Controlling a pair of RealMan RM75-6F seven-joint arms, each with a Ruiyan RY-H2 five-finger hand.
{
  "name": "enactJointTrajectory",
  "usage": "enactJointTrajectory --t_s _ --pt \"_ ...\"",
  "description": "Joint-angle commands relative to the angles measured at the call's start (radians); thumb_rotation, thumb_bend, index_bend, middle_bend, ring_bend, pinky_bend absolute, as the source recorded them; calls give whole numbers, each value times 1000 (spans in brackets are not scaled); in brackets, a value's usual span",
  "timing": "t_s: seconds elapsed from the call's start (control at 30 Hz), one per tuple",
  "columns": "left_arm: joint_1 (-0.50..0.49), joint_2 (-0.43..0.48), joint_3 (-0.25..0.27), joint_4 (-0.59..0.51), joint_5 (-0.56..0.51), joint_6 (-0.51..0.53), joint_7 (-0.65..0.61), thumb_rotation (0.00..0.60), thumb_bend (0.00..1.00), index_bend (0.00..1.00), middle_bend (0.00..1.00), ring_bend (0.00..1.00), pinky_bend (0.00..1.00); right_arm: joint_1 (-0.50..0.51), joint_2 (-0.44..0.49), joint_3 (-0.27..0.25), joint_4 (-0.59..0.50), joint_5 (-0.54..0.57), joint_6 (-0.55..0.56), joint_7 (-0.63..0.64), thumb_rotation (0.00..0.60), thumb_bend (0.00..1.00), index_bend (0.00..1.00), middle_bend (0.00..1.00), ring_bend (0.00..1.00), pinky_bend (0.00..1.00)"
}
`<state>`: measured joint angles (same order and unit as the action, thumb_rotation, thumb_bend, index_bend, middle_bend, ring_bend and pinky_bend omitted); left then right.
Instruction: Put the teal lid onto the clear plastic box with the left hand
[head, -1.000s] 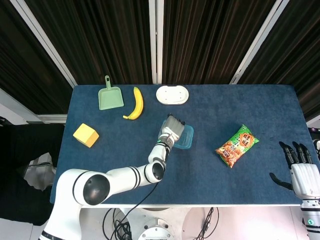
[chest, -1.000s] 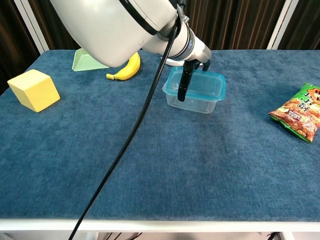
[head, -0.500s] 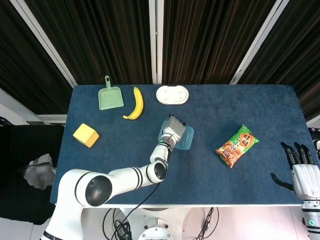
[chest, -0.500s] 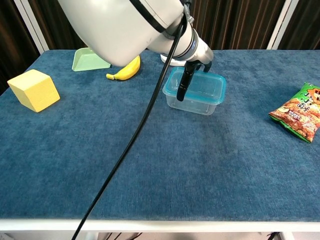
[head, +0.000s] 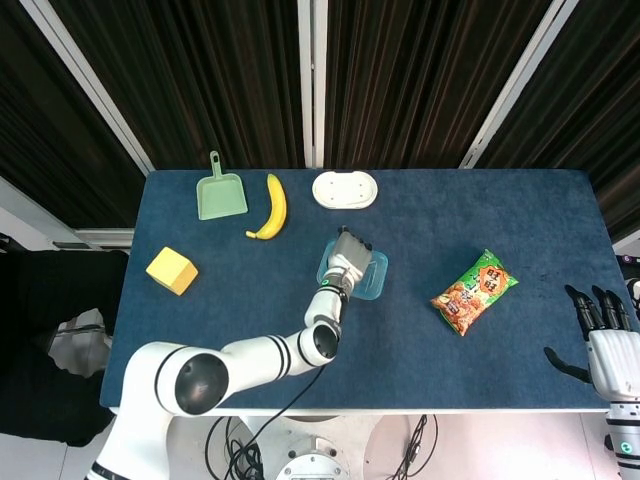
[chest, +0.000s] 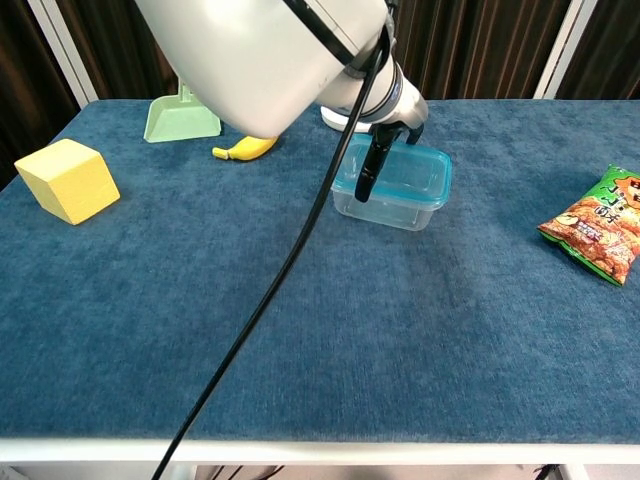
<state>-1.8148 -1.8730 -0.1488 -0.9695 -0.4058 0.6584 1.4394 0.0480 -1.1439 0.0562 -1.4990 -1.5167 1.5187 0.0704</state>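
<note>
Seating step: left hand (head: 347, 262) rests on flat teal plastic lid (chest: 408, 172) atop clear plastic box (chest: 388, 207), grasp unclear (fingers hidden). Next, probably: press corners down, release.

table (head: 420, 330): blue cloth top | backdrop: dark pleated curtains (head: 210, 70), white frame bars (head: 312, 80) | floor: possibly pale, barely seen
</note>
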Motion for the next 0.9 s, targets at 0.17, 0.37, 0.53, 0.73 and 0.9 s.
enactJointTrajectory --t_s 0.17,0.37,0.53,0.73,0.9 --pt "-6 -27 -32 30 -29 22 57 569 283 272 288 187 137 -1 -1 0 6 -1 -1 8 600 127 7 156 0 0" --pt "-6 -33 -66 32 -37 45 100 571 282 261 281 186 136 -1 -2 0 12 -1 -1 15 600 126 7 157 0 0" --pt "-3 -50 -93 45 -56 56 150 574 260 225 257 169 136 -4 -4 0 18 -2 2 22 600 126 7 156 0 0" --pt "9 -66 -124 66 -59 71 191 579 155 114 157 93 135 -8 -6 0 25 -2 7 30 600 127 7 156 0 0" --pt "19 -78 -154 75 -57 94 221 579 85 56 88 37 131 -8 -6 0 28 -3 7 32 600 127 7 157 0 0"
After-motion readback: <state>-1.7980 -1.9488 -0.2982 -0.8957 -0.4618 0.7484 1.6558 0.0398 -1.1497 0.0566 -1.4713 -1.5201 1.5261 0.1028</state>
